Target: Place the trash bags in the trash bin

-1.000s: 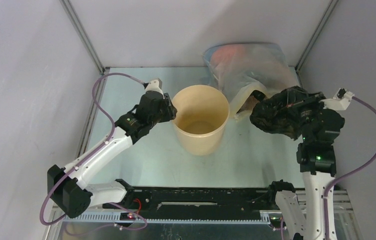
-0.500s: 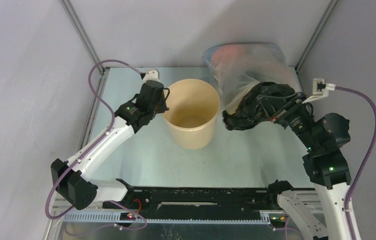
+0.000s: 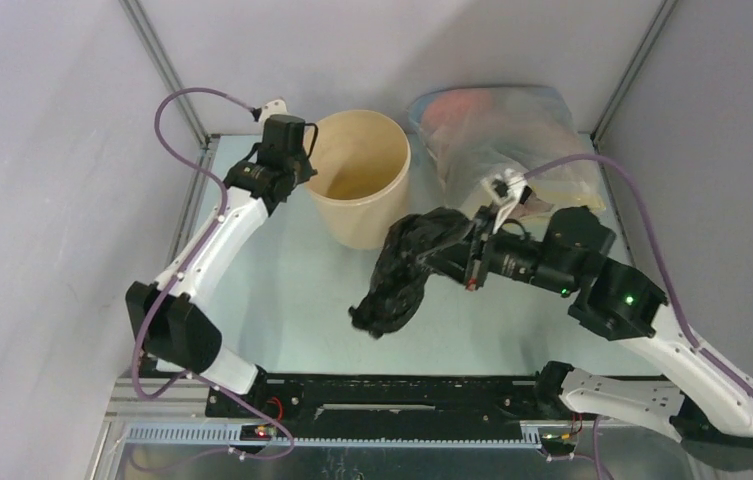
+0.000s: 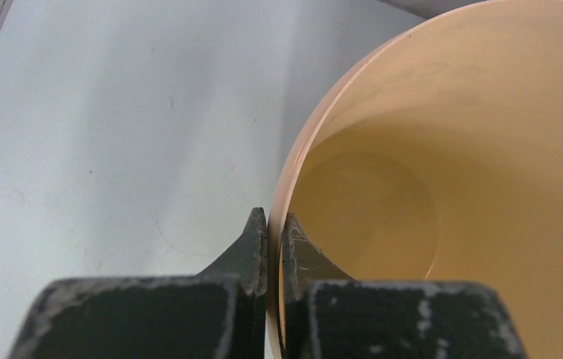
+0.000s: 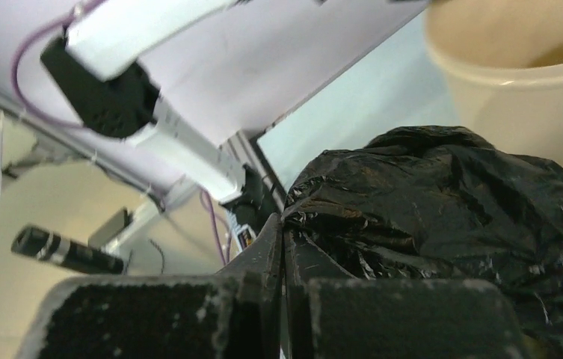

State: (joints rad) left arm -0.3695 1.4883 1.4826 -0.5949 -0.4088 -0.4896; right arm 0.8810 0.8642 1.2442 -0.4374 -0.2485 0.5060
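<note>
Black trash bag (image 3: pixel 400 272) is outside the trash bin (image 3: pixel 362 228): it hangs in a crumpled bunch just near and to the right of the bin, over the middle of the table (image 3: pixel 282 300). You cannot tell from above whether its lower end touches the surface. Your right gripper (image 3: pixel 455 252) has the bag's upper right part; in the right wrist view the jaws are pressed almost together on a fold of the glossy plastic (image 5: pixel 450 202), with the bin's wall (image 5: pixel 517 97) just beyond. The bin sits at the far centre of the table, mouth up, and nothing shows inside it in either the top or the left wrist view. Your left gripper (image 3: pixel 304 172) is at its left rim: the left wrist view shows the fingers (image 4: pixel 252 239) nearly closed, pinching the rim (image 4: pixel 297 161) with one finger outside and one inside. The translucent whitish bag (image 3: pixel 512 130) with pinkish contents lies at far right, just beside the bin.
</note>
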